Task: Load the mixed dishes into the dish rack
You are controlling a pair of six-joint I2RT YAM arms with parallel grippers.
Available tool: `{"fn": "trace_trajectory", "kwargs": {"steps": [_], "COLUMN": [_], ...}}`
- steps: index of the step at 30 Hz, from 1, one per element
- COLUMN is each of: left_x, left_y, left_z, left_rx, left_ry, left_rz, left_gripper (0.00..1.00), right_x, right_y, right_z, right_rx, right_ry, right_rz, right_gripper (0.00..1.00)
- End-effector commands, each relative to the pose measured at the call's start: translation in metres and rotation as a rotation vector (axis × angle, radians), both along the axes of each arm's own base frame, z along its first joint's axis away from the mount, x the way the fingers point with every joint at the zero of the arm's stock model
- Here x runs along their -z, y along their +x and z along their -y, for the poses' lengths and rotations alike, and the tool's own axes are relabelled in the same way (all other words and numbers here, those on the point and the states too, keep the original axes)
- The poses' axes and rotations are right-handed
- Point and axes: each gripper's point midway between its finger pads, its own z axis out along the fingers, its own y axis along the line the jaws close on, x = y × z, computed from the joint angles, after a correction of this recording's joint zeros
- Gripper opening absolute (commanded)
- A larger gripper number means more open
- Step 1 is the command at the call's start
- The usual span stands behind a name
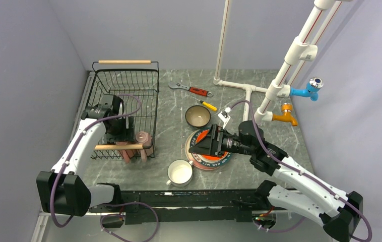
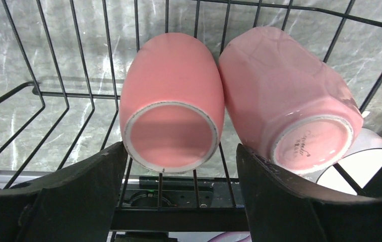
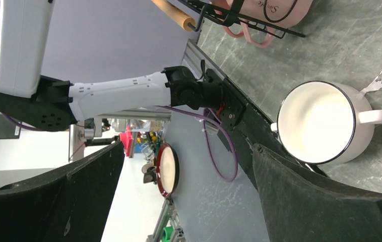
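Left gripper [image 2: 179,169] gaped wide, empty, over pink mugs [image 2: 171,96] set touching at near end of rack [image 1: 128,80], likely saving room for plates [image 1: 214,159]. Right gripper [image 3: 189,151] spread, empty.

One pink mug [image 2: 171,101] stands upside down in the black wire rack [image 2: 78,94], base toward the camera, touching a second pink mug [image 2: 284,96] standing likewise beside it. The tool [image 2: 179,151] is spread wide, the first mug's base between its dark fingers. Grey marbled counter [image 2: 7,60] shows beneath the wires.
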Motion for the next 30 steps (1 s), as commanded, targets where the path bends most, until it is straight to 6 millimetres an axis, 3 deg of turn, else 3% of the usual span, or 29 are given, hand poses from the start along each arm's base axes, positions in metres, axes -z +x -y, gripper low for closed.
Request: {"fn": "trace_trajectory", "kwargs": {"steps": [1, 6, 12, 16, 19, 23, 30], "left_x": [-0.020, -0.048, -0.101, -0.149, -0.172, -0.179, -0.169], "left_y": [0.004, 0.011, 0.010, 0.003, -0.009, -0.027, -0.043], "left_z": [0.010, 0.010, 0.009, 0.026, 0.048, 0.077, 0.086], "left_rx": [0.012, 0.016, 0.012, 0.053, 0.135, 0.221, 0.250], "left_ry": [-0.062, -0.066, -0.082, -0.190, -0.316, -0.483, -0.547], "left_rz": [0.064, 0.159, 0.321, 0.495, 0.568, 0.589, 0.582], "left_gripper": [0.85, 0.99, 0.99, 0.99, 0.99, 0.99, 0.99], "right_x": [-0.021, -0.009, 0.010, 0.025, 0.044, 0.068, 0.110], "right_y": [0.001, -0.010, -0.028, -0.031, -0.030, -0.019, -0.009], "right_z": [-0.004, -0.015, -0.040, -0.049, -0.053, -0.056, -0.079], "right_rx": [0.000, -0.035, -0.058, -0.036, 0.009, 0.146, 0.369], "right_ry": [0.000, -0.088, -0.235, -0.347, -0.451, -0.562, -0.755], "right_rz": [0.095, 0.126, 0.167, 0.186, 0.189, 0.111, -0.039], "right_gripper": [0.99, 0.99, 0.99, 0.99, 0.97, 0.93, 0.92]}}
